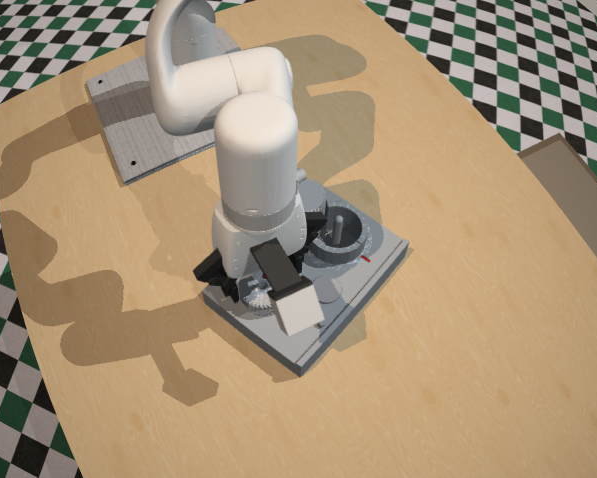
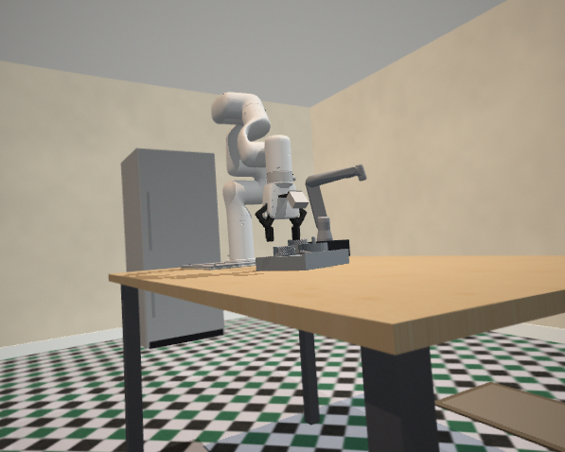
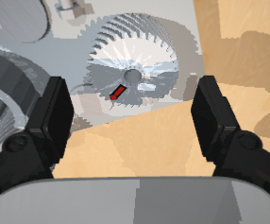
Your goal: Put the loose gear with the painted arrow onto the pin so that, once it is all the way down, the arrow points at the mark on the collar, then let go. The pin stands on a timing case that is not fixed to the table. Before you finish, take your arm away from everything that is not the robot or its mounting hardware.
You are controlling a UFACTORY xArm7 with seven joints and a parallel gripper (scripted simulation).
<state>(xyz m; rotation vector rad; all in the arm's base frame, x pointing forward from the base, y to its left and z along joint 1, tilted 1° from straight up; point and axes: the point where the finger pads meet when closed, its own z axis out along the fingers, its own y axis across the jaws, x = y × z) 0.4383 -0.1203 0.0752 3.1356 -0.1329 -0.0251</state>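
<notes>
Background: grey cabinet [image 2: 175, 209] against the wall, wooden desk [image 2: 418, 296] on dark legs, green-black-white checkered floor [image 2: 253, 393].
</notes>
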